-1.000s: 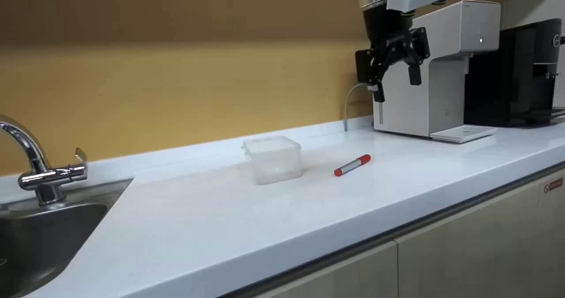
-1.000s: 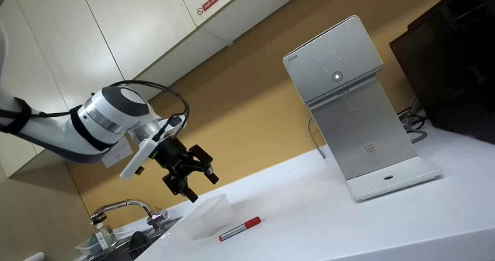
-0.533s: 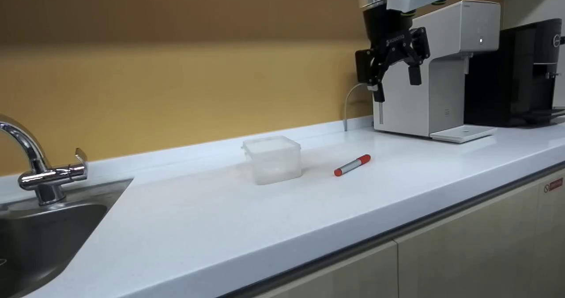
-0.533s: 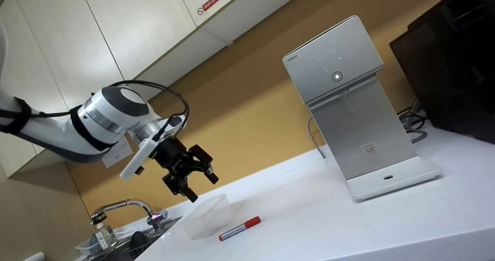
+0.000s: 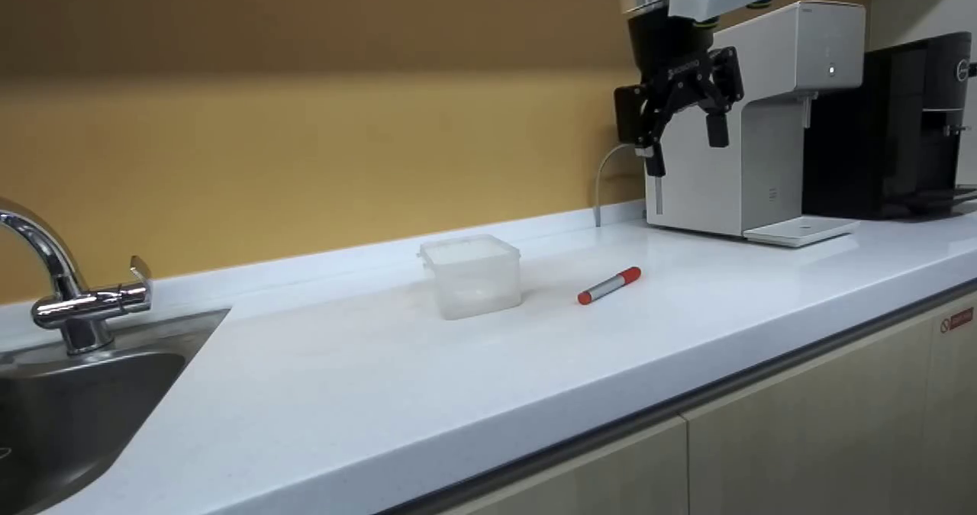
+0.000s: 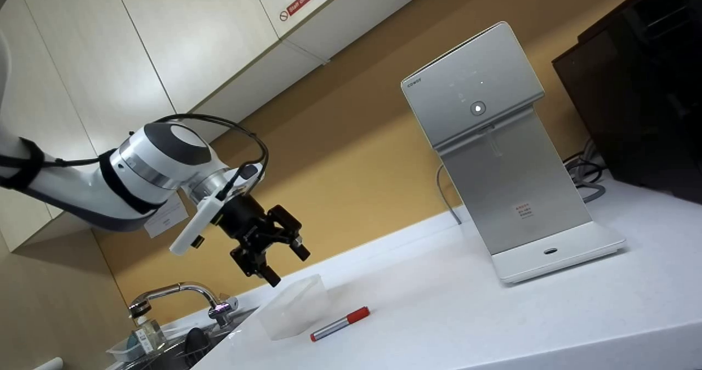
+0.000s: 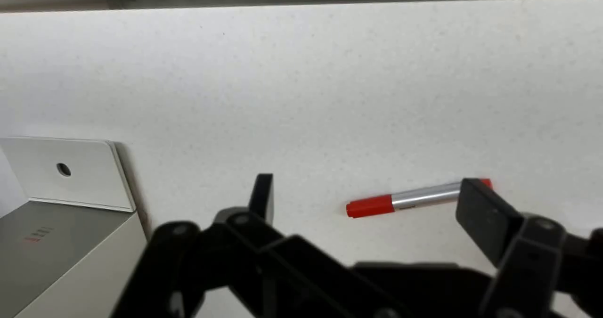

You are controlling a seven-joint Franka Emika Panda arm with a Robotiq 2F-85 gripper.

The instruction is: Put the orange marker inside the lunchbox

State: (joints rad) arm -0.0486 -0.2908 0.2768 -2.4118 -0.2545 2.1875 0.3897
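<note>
Orange marker (image 7: pixel 417 199), pincer (image 5: pixel 686 158) above, spread wide

Looks like a staff kitchen. White bench (image 5: pixel 343 378) with steel sink (image 5: pixel 84 416) set in, chrome tap (image 5: pixel 85 313), pump bottle (image 6: pixel 151 335) near the tap, 1 grey dispenser (image 6: pixel 504 178); cupboards (image 6: pixel 203 35) above. Red "Staff only" sticker (image 6: pixel 299 4) on 1 of them.

What a shine on the curved chrome tap (image 5: pixel 93 308), mirror-bright metal, while the grey steel sink (image 5: pixel 91 416) answers dull and satiny! The broad white surface (image 7: pixel 235 82) runs smooth, finely speckled, softly glossy. The squarish plastic lunchbox (image 5: pixel 481 282) is frosted, translucent; the slim red-and-silver marker (image 7: pixel 410 199) flashes glossy, plastic-looking ends and a metallic barrel. Mostly matt, the black jointed pincer (image 5: pixel 686 153).
</note>
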